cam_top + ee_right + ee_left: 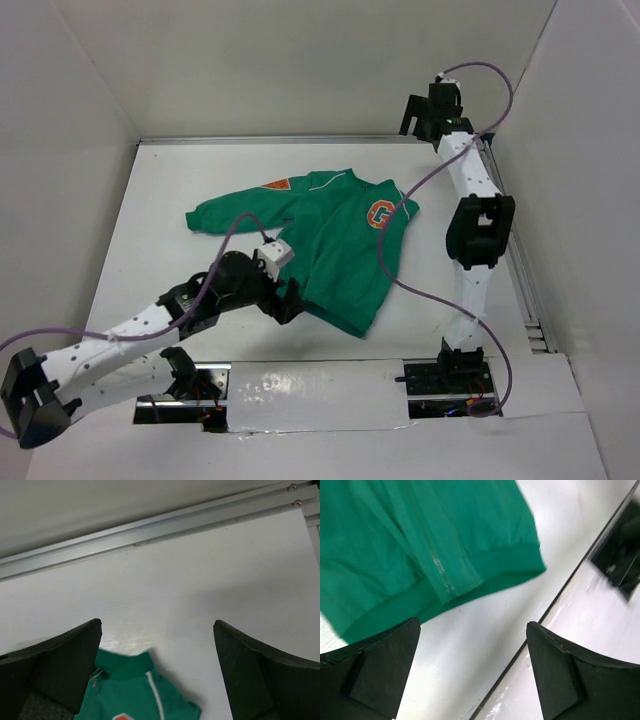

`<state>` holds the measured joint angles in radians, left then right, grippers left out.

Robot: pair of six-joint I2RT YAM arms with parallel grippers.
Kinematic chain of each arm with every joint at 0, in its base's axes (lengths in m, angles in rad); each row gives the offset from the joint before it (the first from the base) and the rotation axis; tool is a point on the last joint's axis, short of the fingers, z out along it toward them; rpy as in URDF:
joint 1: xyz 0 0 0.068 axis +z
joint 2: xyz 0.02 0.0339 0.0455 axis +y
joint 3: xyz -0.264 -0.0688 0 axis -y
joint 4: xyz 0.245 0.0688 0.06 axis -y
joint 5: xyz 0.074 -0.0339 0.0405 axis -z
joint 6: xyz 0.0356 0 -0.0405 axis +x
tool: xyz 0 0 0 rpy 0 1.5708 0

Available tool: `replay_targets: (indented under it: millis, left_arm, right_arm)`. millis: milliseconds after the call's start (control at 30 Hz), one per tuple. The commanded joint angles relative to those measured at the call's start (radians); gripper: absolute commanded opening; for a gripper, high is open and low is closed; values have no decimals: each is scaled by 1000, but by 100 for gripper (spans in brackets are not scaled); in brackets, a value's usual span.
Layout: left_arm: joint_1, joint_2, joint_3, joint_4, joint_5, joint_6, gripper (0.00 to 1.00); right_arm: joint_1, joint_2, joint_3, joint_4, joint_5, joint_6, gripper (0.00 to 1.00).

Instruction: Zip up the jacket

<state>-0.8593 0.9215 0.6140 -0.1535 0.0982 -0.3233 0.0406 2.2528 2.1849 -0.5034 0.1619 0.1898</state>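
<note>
My left hand [474, 625], wide open and empty like my right hand [157, 625], sits at the near hem [505, 562] of the jacket [335, 250], its zip [440, 575] running far-right.

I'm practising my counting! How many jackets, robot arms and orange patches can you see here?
Jackets: 1, the green jacket
Robot arms: 2, the left arm and the right arm
Orange patches: 2, the G patch and the shoulder patch
Total: 5
</note>
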Motion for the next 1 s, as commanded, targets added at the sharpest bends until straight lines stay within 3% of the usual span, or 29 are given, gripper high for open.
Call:
replay_targets:
  millis: [0, 67, 167, 233, 267, 300, 400, 433, 600, 800, 967]
  left_arm:
    - [58, -79, 58, -46, 31, -103, 99]
    - [115, -79, 87, -83, 37, -173, 99]
    - [210, -15, 189, -214, 78, -264, 99]
    - [276, 37, 220, -234, 89, -286, 99]
    - [316, 57, 234, -222, 100, -286, 99]
    - [316, 57, 234, -221, 100, -286, 99]
    - [399, 44, 224, -184, 118, -272, 99]
    - [419, 13, 207, -155, 133, -278, 99]
    - [565, -67, 174, -113, 185, -273, 99]
    - [646, -110, 161, -139, 221, -266, 99]
    - [668, -153, 129, -143, 238, -269, 99]
  right_arm:
    - [53, -248, -179, 106, -107, 75, 100]
    - [59, -370, -293, 149, -94, 112, 100]
    - [41, -570, -655, 253, -117, 253, 100]
    - [7, -683, -811, 339, -153, 308, 100]
    - [-16, -866, -1023, 383, -156, 359, 100]
    - [-16, -868, -1025, 410, -156, 359, 100]
    - [-30, -1129, -1241, 437, -113, 358, 100]
    - [-27, -1239, -1270, 419, -57, 350, 100]
    - [-30, -1481, -1352, 224, 103, 379, 100]
    - [-30, -1625, -1430, 194, 212, 422, 100]
    - [-30, -1632, -1424, 192, 202, 416, 100]
